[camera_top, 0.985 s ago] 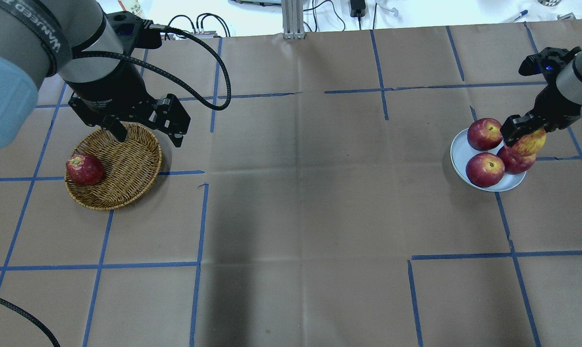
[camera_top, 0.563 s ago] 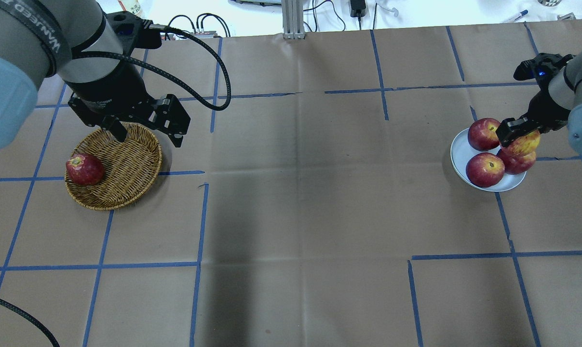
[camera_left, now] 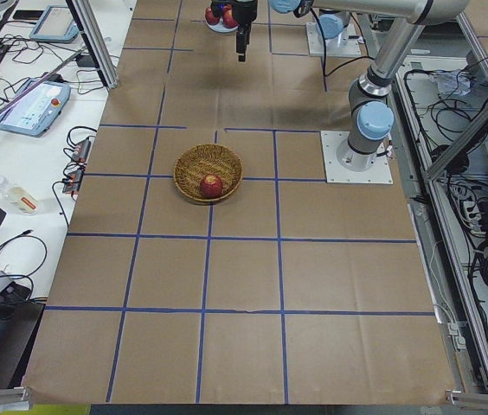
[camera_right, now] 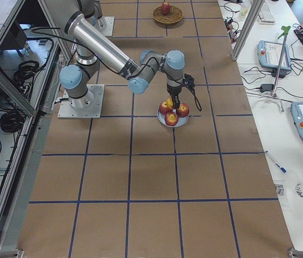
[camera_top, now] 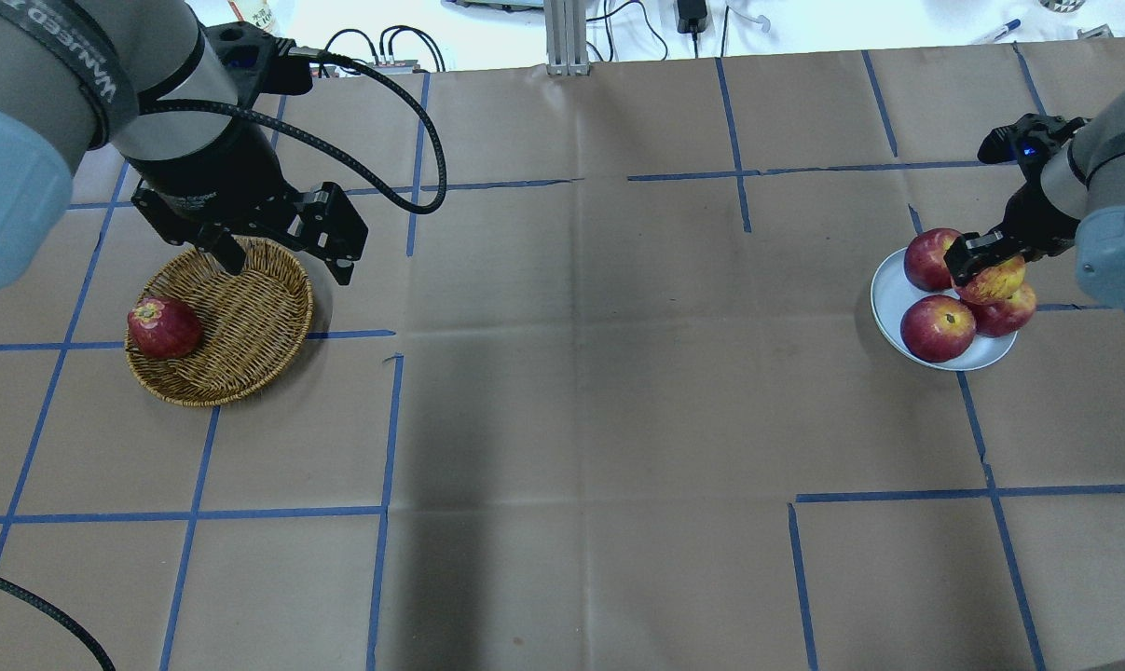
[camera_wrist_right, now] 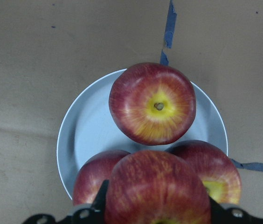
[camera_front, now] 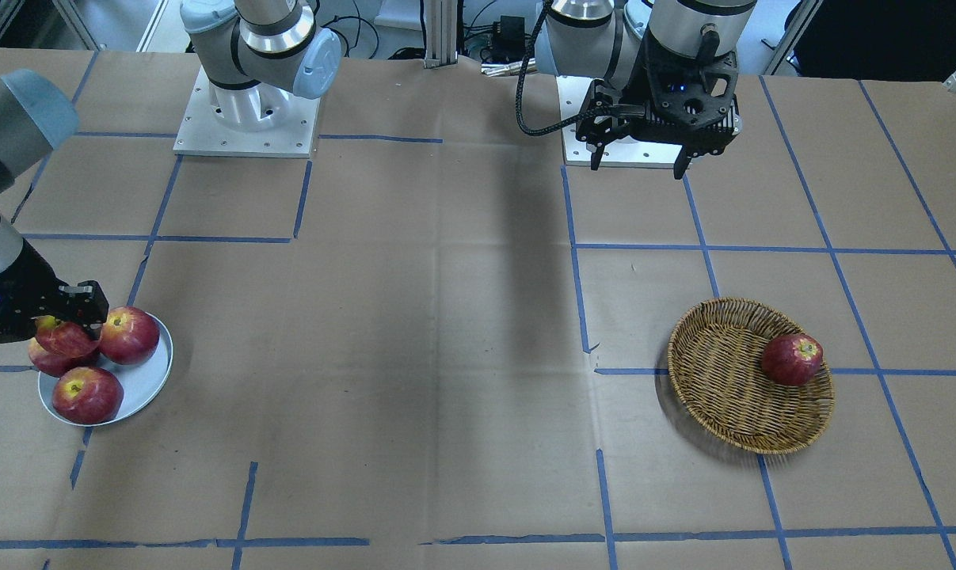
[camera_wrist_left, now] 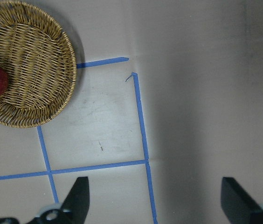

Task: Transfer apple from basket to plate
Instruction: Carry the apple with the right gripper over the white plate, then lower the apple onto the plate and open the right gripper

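Note:
My right gripper (camera_top: 989,267) is shut on the apple (camera_top: 993,280), a streaky pinkish-red one with yellow flecks. It holds the apple over the pale grey-blue plate (camera_top: 884,300), right above the deep-red apples there; whether it touches them I cannot tell. In the right wrist view the apple (camera_wrist_right: 157,191) fills the bottom between the fingers, above the plate (camera_wrist_right: 89,135). The wicker basket (camera_top: 240,345) lies at the left. My left gripper (camera_top: 287,263) hangs open and empty high up beside the basket.
Three deep-red apples lie on the plate, one of them (camera_wrist_right: 152,103) with its yellow stem hollow up. One deep-red apple (camera_top: 163,328) lies at the basket's left side. Brown paper with blue tape lines covers the table (camera_top: 581,373).
My right gripper has carried the apple left and down, further in over the plate and closer to the apples on it. The left arm has not moved.

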Action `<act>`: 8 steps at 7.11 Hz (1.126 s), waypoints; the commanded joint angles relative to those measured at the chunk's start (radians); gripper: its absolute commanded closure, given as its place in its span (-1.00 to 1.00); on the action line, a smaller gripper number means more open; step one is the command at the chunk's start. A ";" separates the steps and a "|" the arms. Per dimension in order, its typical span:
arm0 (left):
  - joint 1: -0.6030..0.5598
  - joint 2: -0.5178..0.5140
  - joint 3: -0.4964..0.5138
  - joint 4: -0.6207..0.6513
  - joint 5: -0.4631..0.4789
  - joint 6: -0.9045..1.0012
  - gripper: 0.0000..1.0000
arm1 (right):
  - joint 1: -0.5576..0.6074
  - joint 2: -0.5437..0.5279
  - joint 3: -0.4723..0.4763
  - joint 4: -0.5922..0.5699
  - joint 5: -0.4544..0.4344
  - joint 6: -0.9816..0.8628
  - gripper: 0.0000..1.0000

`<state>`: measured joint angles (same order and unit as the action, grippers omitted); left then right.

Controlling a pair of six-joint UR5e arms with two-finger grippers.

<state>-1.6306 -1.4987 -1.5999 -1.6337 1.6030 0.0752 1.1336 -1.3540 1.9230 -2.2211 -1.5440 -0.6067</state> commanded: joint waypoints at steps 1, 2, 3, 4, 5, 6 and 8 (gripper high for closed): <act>0.000 0.000 0.000 0.000 0.000 0.000 -0.99 | 0.000 0.012 0.001 -0.002 -0.002 -0.002 -0.01; 0.000 0.000 0.000 0.000 0.000 0.000 -0.99 | 0.000 0.021 -0.001 -0.003 -0.002 -0.002 -0.01; 0.000 -0.002 0.000 0.000 0.000 0.000 -0.99 | 0.000 0.022 0.001 -0.002 -0.004 -0.002 -0.05; 0.000 0.000 0.000 0.000 0.000 0.000 -0.99 | 0.000 0.024 0.001 -0.002 -0.005 -0.002 -0.53; 0.000 0.000 -0.002 0.000 0.000 0.000 -0.99 | 0.000 0.024 -0.002 -0.002 -0.013 -0.002 -0.99; 0.000 0.000 -0.002 0.000 0.000 0.000 -0.99 | 0.000 0.021 -0.010 -0.002 -0.014 -0.001 -1.00; 0.000 0.000 0.000 0.000 0.000 0.000 -0.99 | 0.005 0.006 -0.056 0.015 -0.011 0.002 -1.00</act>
<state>-1.6306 -1.4988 -1.6011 -1.6337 1.6030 0.0752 1.1354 -1.3409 1.8968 -2.2174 -1.5566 -0.6063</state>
